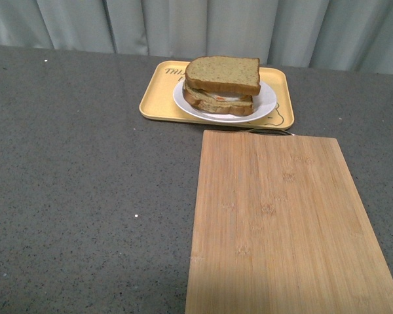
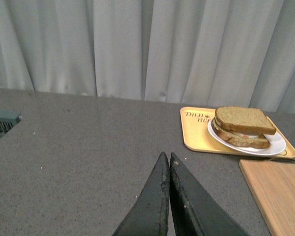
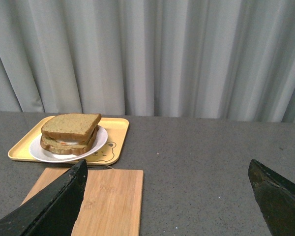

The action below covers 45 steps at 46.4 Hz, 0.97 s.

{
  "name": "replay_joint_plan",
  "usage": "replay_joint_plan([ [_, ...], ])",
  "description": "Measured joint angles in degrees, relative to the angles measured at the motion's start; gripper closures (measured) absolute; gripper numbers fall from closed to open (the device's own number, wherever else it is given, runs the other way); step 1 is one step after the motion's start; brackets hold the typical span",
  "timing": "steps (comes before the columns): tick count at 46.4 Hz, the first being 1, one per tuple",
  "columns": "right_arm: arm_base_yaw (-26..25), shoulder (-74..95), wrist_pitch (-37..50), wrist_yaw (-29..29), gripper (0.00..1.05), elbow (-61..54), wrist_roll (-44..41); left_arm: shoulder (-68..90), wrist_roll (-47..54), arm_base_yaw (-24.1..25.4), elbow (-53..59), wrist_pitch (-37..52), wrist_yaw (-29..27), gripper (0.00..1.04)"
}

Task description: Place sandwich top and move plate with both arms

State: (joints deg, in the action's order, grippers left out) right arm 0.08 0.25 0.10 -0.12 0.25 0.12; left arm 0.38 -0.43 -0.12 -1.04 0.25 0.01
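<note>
The sandwich top (image 1: 223, 72), a tan-brown speckled slice, lies on the stacked sandwich on the round white plate (image 1: 267, 104). It also shows in the wrist views as the sandwich top (image 2: 244, 119) (image 3: 71, 125) on the plate (image 2: 277, 145) (image 3: 101, 136). Neither arm appears in the front view. My left gripper (image 2: 166, 156) is shut with nothing in it, over bare grey table well short of the plate. My right gripper (image 3: 167, 169) is open wide and empty, back from the plate, near the wooden board.
The plate sits on a yellow tray (image 1: 156, 98) with a bear drawing, at the back of the grey table. A bamboo cutting board (image 1: 285, 222) fills the near right, just in front of the tray. Grey curtains hang behind. A dark object (image 2: 2, 122) sits at the table's far left.
</note>
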Motion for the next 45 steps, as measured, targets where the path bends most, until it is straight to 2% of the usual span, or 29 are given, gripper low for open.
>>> replay_joint_plan([
  [7,0.00,0.00,0.00,0.00,0.09,0.00,0.00,-0.04,-0.04,0.00,0.00,-0.11,0.00,1.01],
  [8,0.00,0.00,0.00,0.00,0.09,0.00,0.00,-0.04,-0.02,0.00,0.00,-0.11,-0.02,0.98],
  [11,0.00,0.00,0.00,0.00,0.09,0.00,0.00,-0.09,-0.02,0.00,0.00,-0.11,0.00,0.87],
  [13,0.00,0.00,0.00,0.02,0.09,0.00,0.00,-0.09,0.00,0.00,0.00,-0.11,-0.02,0.76],
  [14,0.00,0.00,0.00,0.00,0.09,0.00,0.00,-0.09,0.00,0.00,0.00,-0.11,0.00,0.75],
  [28,0.00,0.00,0.00,0.00,0.09,0.00,0.00,-0.11,0.00,0.00,0.00,-0.11,0.00,0.07],
  [45,0.00,0.00,0.00,0.02,0.09,0.00,0.00,-0.11,0.02,0.00,0.00,-0.11,0.00,0.07],
])
